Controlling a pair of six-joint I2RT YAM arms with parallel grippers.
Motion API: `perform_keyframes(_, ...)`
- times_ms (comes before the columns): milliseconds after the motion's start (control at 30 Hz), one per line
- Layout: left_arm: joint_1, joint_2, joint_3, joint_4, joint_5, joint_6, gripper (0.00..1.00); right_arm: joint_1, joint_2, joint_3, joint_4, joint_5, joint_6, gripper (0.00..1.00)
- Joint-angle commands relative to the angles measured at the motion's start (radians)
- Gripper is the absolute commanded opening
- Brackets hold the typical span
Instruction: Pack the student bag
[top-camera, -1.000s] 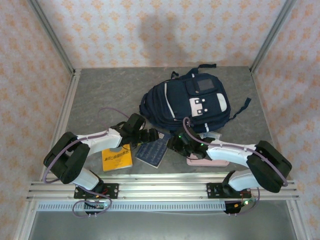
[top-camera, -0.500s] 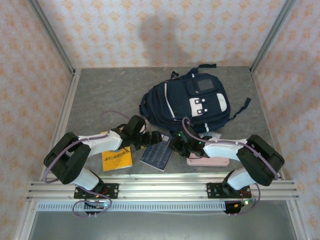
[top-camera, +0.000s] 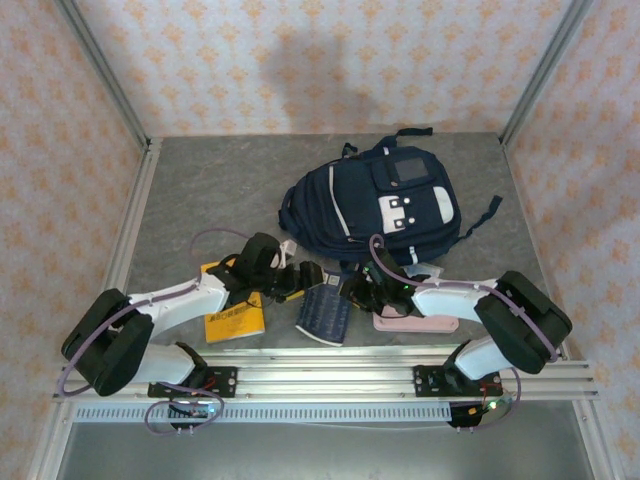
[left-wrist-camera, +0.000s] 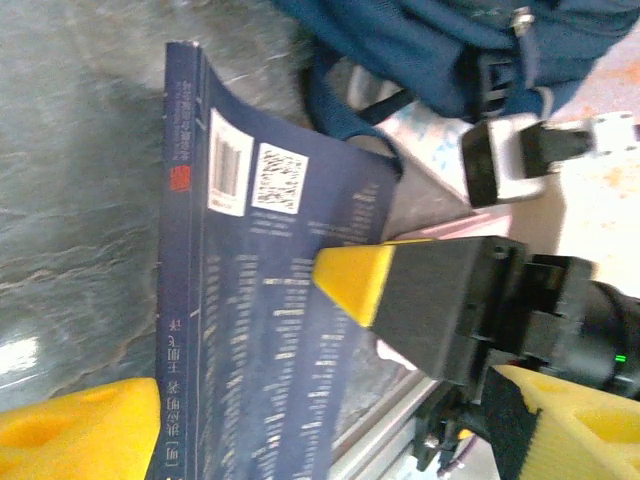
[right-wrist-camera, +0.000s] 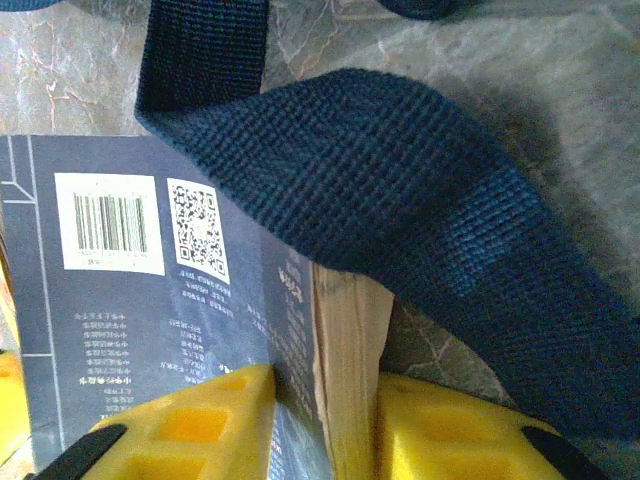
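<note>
1. Top external view: nearest the camera, well short of the student bag (top-camera: 375, 205), an aluminium rail (top-camera: 320, 372) carries both arm bases.
2. The yellow book (top-camera: 233, 320) lies flat on the grey table (top-camera: 200, 190), to the near-left of the bag and partly under the left arm.
3. The navy book (top-camera: 325, 315) lies just on the near side of the bag's lower edge, barcode face up, between the two grippers.
4. A pink flat item (top-camera: 420, 322) sits to the near-right of the bag, partly under the right arm. What it is cannot be told.
5. The right gripper (top-camera: 352, 292), just in front of the bag, is closed narrow on the navy book. In the right wrist view its yellow pads (right-wrist-camera: 190, 425) flank the cream page edge, one pad lying on the cover.
6. The left gripper (top-camera: 298, 280), to the bag's near-left, has its jaws spread wide. In the left wrist view the book's spine lies just beside one yellow finger (left-wrist-camera: 80, 430), with the other finger well apart. Contact cannot be told.
7. A dark blue webbing strap (right-wrist-camera: 400, 190) from the bag lies across the book's far corner, just beyond the pads.
8. The student bag lies flat at the middle of the table, with the white-flapped pocket and grey patch facing up.
9. Patterned walls (top-camera: 330, 60) stand beyond the bag.
</note>
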Motion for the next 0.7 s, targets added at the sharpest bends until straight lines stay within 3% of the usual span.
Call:
perform_keyframes(0, -0.021, -0.009, -0.001, 0.119, 0.069, -0.027, 0.81, -0.022, 0.014, -0.029, 0.033, 0.104, -0.033, 0.30)
perform_keyframes(233, -0.024, 0.107, -0.040, 0.213, 0.065, -0.060, 0.74, -0.023, 0.002, -0.041, 0.028, 0.116, -0.041, 0.29)
perform_keyframes(500, -0.024, -0.030, 0.072, -0.283, -0.266, 0.196, 0.85, -0.022, -0.033, -0.031, -0.059, 0.136, -0.091, 0.26)
perform_keyframes(667, -0.025, 0.069, 0.090, -0.308, -0.262, 0.230, 0.85, -0.020, -0.023, -0.023, -0.075, 0.117, -0.091, 0.23)
